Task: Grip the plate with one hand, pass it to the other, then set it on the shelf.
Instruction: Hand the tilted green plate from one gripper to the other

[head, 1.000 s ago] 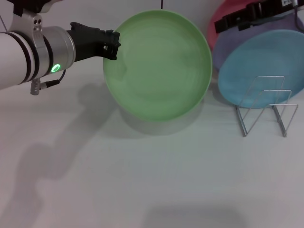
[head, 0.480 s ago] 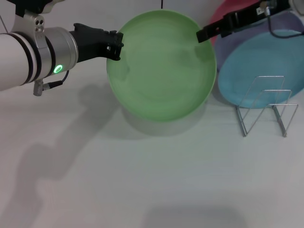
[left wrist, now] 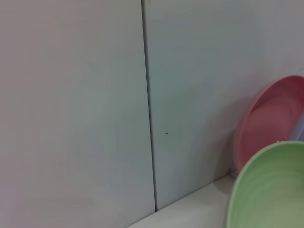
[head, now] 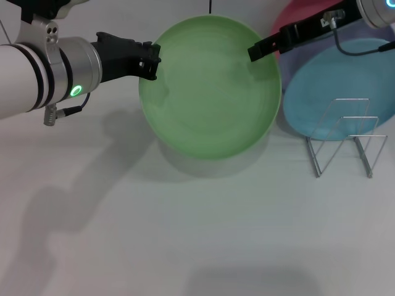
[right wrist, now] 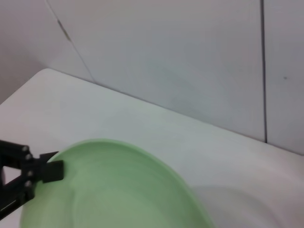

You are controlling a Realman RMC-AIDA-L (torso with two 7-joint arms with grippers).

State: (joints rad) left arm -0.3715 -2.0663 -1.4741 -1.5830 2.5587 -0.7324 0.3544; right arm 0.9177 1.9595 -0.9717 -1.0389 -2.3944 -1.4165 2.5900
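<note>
I am holding the light-green plate up off the white worktop, toward its far edge, with my left gripper clamped on the plate's left rim. My right gripper is reaching in from the far right corner, its tip lying over the plate's upper right rim; its fingers are apart and not yet closed on the rim, but I cannot tell whether they are touching it.

Just right of the green plate, a teal-blue plate is leaning near the far edge with a lavender plate and a pink plate stacked behind it. The wire shelf is standing in front of the teal-blue plate, and the lifted green plate is well apart from its loops.

My left wrist view is showing the pink plate against the panelled wall and a slice of the green rim. My right wrist view is showing the left gripper pinching the rim.
</note>
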